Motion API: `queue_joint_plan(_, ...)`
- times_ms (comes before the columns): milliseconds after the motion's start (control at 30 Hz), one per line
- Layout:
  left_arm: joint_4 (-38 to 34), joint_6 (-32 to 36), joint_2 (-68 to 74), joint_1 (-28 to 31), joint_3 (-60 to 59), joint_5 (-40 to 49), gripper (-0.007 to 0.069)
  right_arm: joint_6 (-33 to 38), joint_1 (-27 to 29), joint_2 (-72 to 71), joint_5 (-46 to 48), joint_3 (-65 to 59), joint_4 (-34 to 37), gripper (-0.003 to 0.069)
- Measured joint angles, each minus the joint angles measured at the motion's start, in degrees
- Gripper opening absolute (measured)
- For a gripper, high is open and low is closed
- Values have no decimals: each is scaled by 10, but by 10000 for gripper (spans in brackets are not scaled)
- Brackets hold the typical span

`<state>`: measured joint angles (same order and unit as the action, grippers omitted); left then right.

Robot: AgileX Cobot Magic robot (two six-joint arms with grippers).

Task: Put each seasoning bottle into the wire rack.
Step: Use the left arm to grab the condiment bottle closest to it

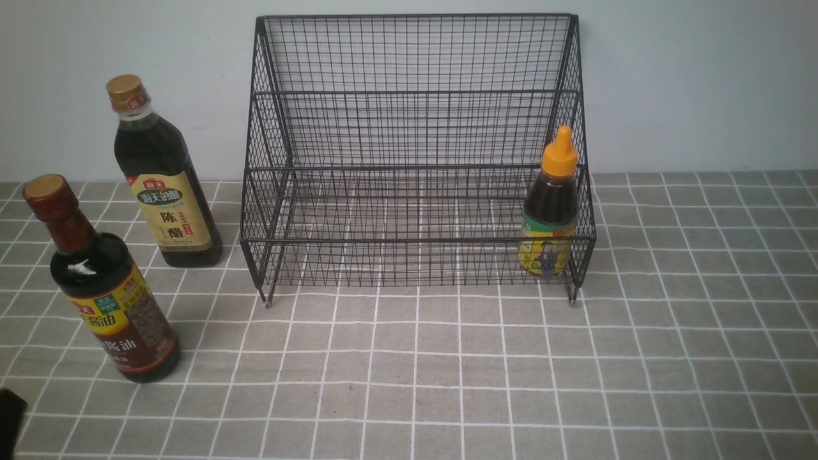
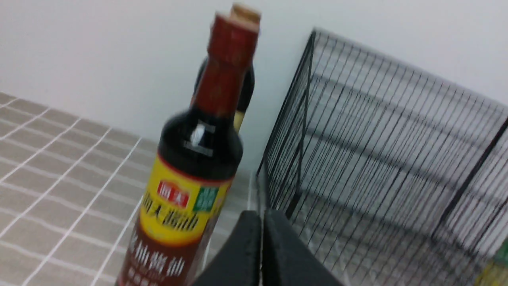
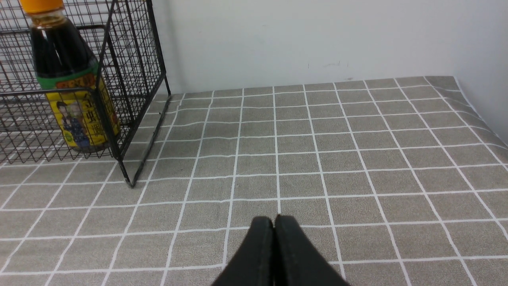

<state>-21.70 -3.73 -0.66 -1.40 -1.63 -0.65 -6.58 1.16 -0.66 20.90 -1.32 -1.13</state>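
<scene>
The black wire rack [image 1: 415, 94] stands against the back wall. Inside it, upright in the lower tier's right front corner, is the small bottle with the orange nozzle cap [image 1: 551, 211] [image 3: 71, 87]. Left of the rack, on the cloth, stands the tall gold-capped bottle [image 1: 163, 185]. The bottle with the brown-red neck [image 1: 105, 294] [image 2: 194, 167] is nearer the front. My left gripper [image 2: 262, 216] is shut and empty, just beside that bottle and short of the rack's left side [image 2: 305, 99]. My right gripper [image 3: 274, 220] is shut and empty, low over the cloth to the right of the rack [image 3: 151, 139].
A grey checked tablecloth [image 1: 671, 332] covers the table. A plain white wall [image 1: 703, 83] rises right behind the rack. In the right wrist view the cloth's far right edge [image 3: 482, 119] meets a side wall. A black scrap of the left arm [image 1: 9, 415] shows at the front view's lower left corner.
</scene>
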Motion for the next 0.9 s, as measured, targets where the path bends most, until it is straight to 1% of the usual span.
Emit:
queue_joint_plan(67, -37, -4, 0, 0, 0, -88, -7, 0, 0, 0, 0, 0, 0, -12)
queue_joint_plan(133, -55, -4, 0, 0, 23, -133, -7, 0, 0, 0, 0, 0, 0, -12)
queue_joint_plan(167, -56, -3, 0, 0, 28, -133, -7, 0, 0, 0, 0, 0, 0, -12)
queue_joint_plan(233, -54, 14, 12, 0, 101, -104, -7, 0, 0, 0, 0, 0, 0, -12)
queue_joint_plan(367, -48, 50, 93, 0, 226, 42, -7, 0, 0, 0, 0, 0, 0, -12)
queue_joint_plan(400, -45, 66, 152, 0, 296, 155, -7, 0, 0, 0, 0, 0, 0, -12)
queue_joint_plan(433, -44, 72, 184, 0, 325, 210, -7, 0, 0, 0, 0, 0, 0, -12)
queue_joint_plan(467, -44, 73, 201, 0, 332, 223, -7, 0, 0, 0, 0, 0, 0, -12)
queue_joint_plan(500, -39, 77, 261, 0, 386, 328, -7, 0, 0, 0, 0, 0, 0, -12)
queue_joint_plan(567, -21, 79, 346, 0, 448, 442, -7, 0, 0, 0, 0, 0, 1, -12)
queue_joint_plan(633, 8, 79, 418, 0, 493, 511, -7, 0, 0, 0, 0, 0, 1, -12)
queue_joint_plan(667, 28, 79, 454, 0, 528, 551, -7, 0, 0, 0, 0, 0, 1, -12)
queue_joint_plan(733, 80, 78, 524, 0, 591, 603, -7, 0, 0, 0, 0, 0, 1, -12)
queue_joint_plan(767, 84, 78, 529, 0, 596, 607, -7, 0, 0, 0, 0, 0, 1, -12)
queue_joint_plan(833, 132, 74, 584, 0, 654, 641, -7, 0, 0, 0, 0, 0, 1, -12)
queue_joint_plan(900, 154, 73, 616, 0, 697, 662, -7, 0, 0, 0, 0, 0, 1, -12)
